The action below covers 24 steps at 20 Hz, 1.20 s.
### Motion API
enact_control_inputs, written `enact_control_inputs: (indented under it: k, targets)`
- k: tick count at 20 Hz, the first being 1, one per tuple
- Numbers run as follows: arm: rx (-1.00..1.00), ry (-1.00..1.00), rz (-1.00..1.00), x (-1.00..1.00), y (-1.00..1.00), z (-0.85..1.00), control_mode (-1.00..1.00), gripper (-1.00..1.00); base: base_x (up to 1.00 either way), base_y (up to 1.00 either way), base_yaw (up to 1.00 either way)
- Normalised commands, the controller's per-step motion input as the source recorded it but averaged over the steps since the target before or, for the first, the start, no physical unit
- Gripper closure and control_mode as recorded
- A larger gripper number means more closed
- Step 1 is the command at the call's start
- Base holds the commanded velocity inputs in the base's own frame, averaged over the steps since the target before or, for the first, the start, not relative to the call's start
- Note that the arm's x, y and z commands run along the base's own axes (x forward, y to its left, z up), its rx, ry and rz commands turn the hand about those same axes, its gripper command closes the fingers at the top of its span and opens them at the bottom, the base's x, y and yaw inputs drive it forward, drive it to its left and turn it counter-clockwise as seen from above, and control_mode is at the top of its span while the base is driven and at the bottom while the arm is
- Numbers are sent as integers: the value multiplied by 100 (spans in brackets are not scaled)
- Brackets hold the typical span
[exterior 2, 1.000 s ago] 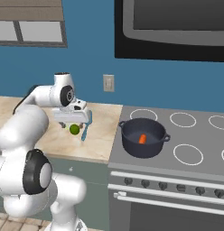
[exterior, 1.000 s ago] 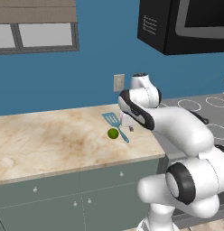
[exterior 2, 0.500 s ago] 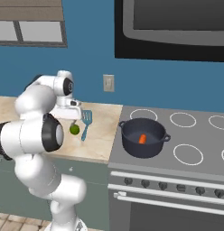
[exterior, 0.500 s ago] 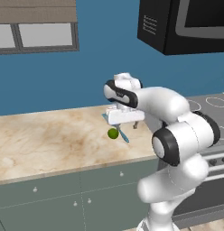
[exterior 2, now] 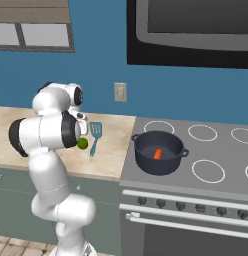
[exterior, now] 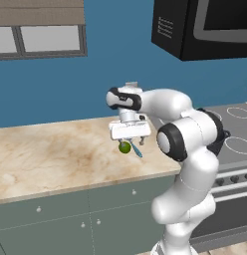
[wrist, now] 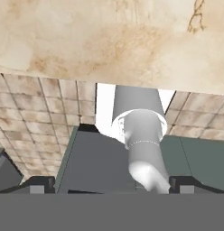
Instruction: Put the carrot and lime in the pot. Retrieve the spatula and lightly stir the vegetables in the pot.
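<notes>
Small round green lime (exterior: 125, 147): resting on the beige marbled stone countertop (exterior: 51, 154), near the white hand of the arm; in the right base view (exterior 2: 83, 143) showing at the edge of the white arm link, left of the spatula.

Light blue slotted spatula with flat square head and thin straight handle (exterior 2: 94, 136): lying flat on the countertop (exterior 2: 111, 160), head toward the blue wall, handle toward the counter's front edge; just beside the lime. In the left base view (exterior: 137, 149) partly hidden by the hand, handle end showing right of the lime.

Squat round dark grey-blue cooking pot with two small side loop handles (exterior 2: 159, 153): standing on the near left burner of the grey stovetop (exterior 2: 216, 175), well apart from the lime and spatula.

Small stubby orange carrot (exterior 2: 157, 153): lying inside the pot, on its bottom.

Two-finger gripper (exterior: 128, 137): hanging over the countertop on the robot's side of the lime, pointing down; jaws spread wide, nothing between them. In the hand view (wrist: 112, 182) dark fingertips (wrist: 39, 184) far apart at the lower corners.

White wall socket (exterior 2: 120, 92): on the blue wall behind the counter, above the spatula.
</notes>
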Motion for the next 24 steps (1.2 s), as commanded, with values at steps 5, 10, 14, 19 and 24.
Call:
enact_control_inputs:
  k: [5,10,14,19,24]
  targets:
    - [0,16,0,9,11,-16,-100,-100,0,0,0]
    - [-2,0,3,15,-8,-10,-100,-100,0,0,0]
    - [-9,-8,0,-1,-22,-1,-100,-100,0,0,0]
    - [-3,-10,1,-1,-14,-11,-100,-100,0,0,0]
    - [0,-14,6,0,-2,-24,-100,-100,0,0,0]
